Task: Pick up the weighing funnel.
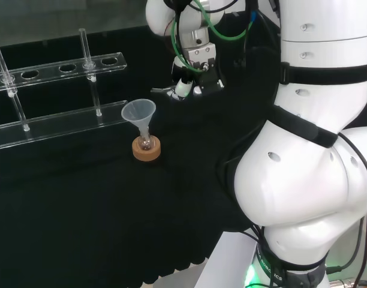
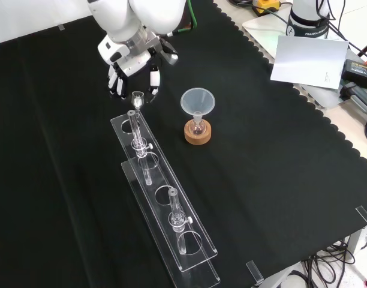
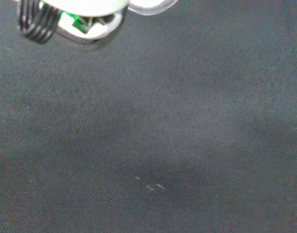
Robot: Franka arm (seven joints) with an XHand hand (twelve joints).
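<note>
black-and-white hand (image 2: 134,60) hangs at the front view's upper left, fingers (image 2: 153,81) mostly closed, pointing down. one small clear weighing funnel (image 2: 137,96) sits just below the fingertips; touching or not, i can't tell. below it, one clear rack (image 2: 165,240) with two upright tubes (image 2: 135,129). to the right, one cone funnel (image 2: 198,101) stands on one round cork ring (image 2: 198,134).

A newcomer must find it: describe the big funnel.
Start at the long clear rack on the black cloth. In the front view, right of its far end, sits a cork ring. The funnel stands mouth up above it, the only cone-shaped piece.
</note>
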